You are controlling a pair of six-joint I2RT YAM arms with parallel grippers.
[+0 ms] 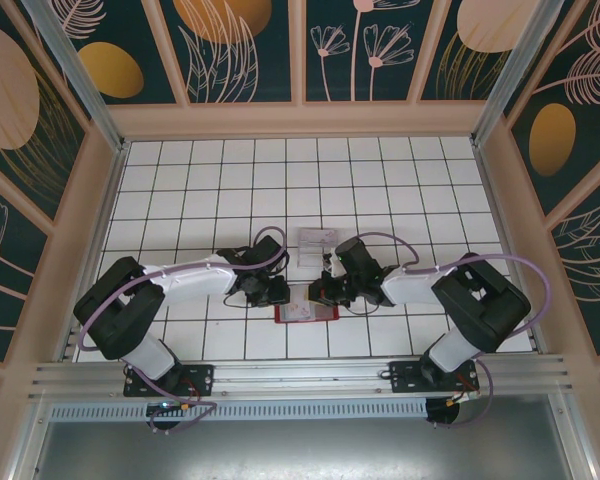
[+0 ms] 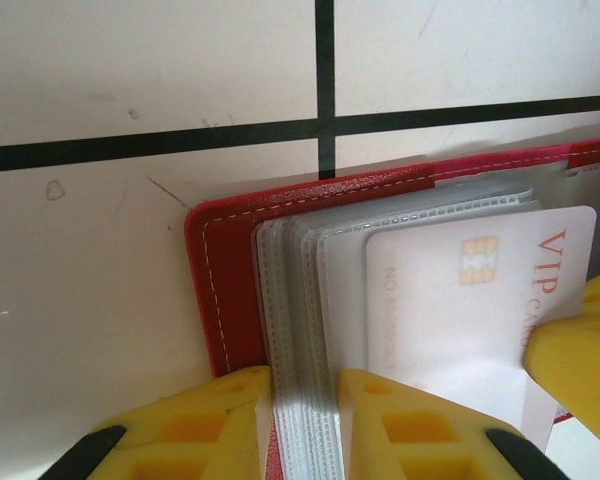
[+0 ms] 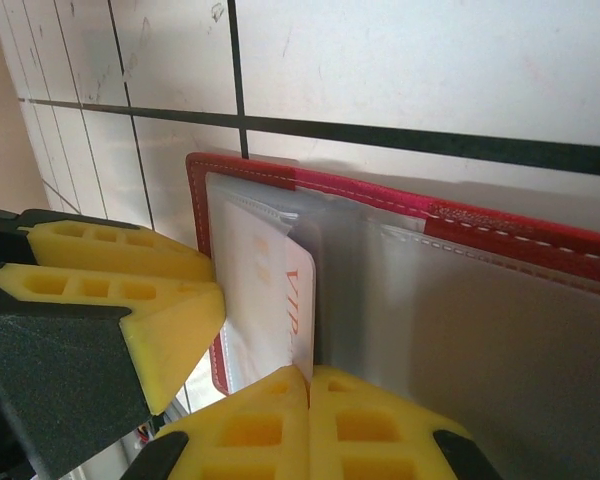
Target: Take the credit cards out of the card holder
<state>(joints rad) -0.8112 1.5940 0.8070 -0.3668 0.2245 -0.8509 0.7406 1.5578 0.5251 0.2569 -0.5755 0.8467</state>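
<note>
The card holder has a red, leather-like, matt cover (white stitching along its edge). Its clear sleeves are soft, glossy plastic. The credit card is pale, smooth plastic. The left gripper has matt yellow fingers. The table is white, smooth, lightly scuffed.

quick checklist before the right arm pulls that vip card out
1. Right gripper shut on the VIP card: ok.
2. Left gripper clamped on the card holder by its sleeves: ok.
3. Card holder lying open on the table: ok.
4. VIP card free of its sleeve: cannot tell.
5. Clear tray apart from the card holder, beyond it: ok.
</note>
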